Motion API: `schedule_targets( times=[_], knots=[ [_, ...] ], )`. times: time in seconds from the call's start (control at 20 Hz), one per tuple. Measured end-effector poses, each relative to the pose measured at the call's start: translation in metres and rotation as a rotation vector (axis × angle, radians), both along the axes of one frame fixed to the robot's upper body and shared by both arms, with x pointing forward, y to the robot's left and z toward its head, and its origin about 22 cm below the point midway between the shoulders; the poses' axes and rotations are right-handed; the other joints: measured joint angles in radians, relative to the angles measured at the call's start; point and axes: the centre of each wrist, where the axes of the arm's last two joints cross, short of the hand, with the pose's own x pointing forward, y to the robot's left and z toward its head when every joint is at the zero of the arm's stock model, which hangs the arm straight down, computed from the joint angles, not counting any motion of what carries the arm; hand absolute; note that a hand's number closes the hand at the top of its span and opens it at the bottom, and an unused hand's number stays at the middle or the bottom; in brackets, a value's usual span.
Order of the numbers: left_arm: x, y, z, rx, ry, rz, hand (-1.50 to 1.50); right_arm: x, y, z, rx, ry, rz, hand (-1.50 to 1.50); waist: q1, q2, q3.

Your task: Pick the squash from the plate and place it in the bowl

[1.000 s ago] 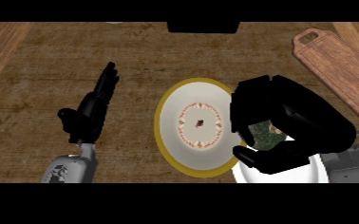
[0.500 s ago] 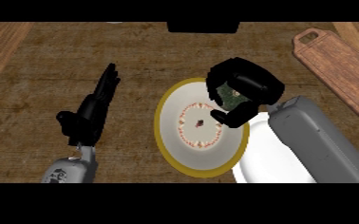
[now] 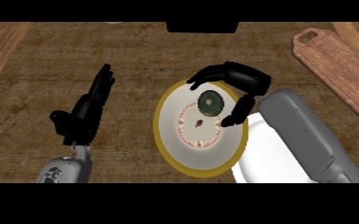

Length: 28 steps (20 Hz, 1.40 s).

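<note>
1. R hand: fingers open above bowl, squash let go & lying in it.
2. Below thumb: bowl.
3. L hand: fingers straight, resting on bench.

Setting: kitchen. Evidence was a brown wood-grain counter, a yellow-rimmed bowl on it, a white plate just beside the bowl, and a wooden board at far right.
</note>
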Motion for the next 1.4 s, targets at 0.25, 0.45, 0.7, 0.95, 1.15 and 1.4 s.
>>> schedule_targets(
  times=[0.25, 0.45, 0.7, 0.95, 1.15, 1.4],
  knots=[
    [-0.001, -0.003, -0.003, -0.002, 0.005, 0.012, 0.00, 0.007, -0.002, 0.010, 0.189, 0.054, 0.002, -1.50, -0.010, -0.004, 0.000],
    [-0.001, -0.003, -0.005, -0.002, 0.003, 0.016, 0.00, 0.017, -0.022, 0.024, 0.274, 0.126, -0.048, -1.50, -0.015, -0.005, 0.000],
    [0.001, -0.001, 0.000, -0.009, 0.000, 0.013, 0.00, 0.030, -0.057, 0.042, 0.301, 0.228, -0.112, -1.50, -0.012, -0.005, -0.001],
    [0.002, -0.002, 0.001, -0.004, -0.005, 0.011, 0.00, 0.040, -0.089, 0.046, 0.321, 0.319, -0.163, -1.50, -0.005, -0.002, 0.000],
    [0.002, -0.008, 0.005, -0.003, -0.004, 0.000, 0.00, 0.041, -0.115, 0.051, 0.312, 0.361, -0.182, -1.50, -0.001, 0.000, 0.000],
    [0.004, -0.011, 0.003, 0.001, -0.010, -0.005, 0.00, 0.039, -0.130, 0.052, 0.296, 0.378, -0.191, -1.50, 0.006, 0.005, 0.001]
  ],
)
